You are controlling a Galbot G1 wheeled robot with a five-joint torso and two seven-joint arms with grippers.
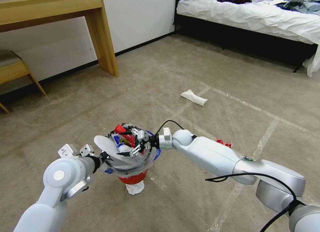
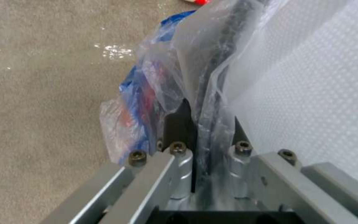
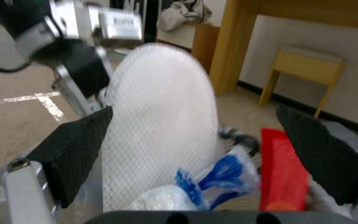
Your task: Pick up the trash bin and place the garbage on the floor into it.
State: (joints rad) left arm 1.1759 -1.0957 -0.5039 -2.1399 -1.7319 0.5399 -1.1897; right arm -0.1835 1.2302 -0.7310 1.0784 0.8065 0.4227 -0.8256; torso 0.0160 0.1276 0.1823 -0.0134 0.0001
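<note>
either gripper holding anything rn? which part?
Left gripper is shut on the trash bin, pinching its bag-lined rim. Right gripper is open above the bin, holding nothing.

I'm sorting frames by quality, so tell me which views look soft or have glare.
Head view: sharp, with shiny tape lines on the floor. Left wrist view: left gripper and bin liner soft, tape glinting. Right wrist view: blurriest, with the slipper smeared between the right gripper pads.

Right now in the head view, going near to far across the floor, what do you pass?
Trash bin held by the left hand, right hand over its mouth → red wrapper → white slipper → bed.
</note>
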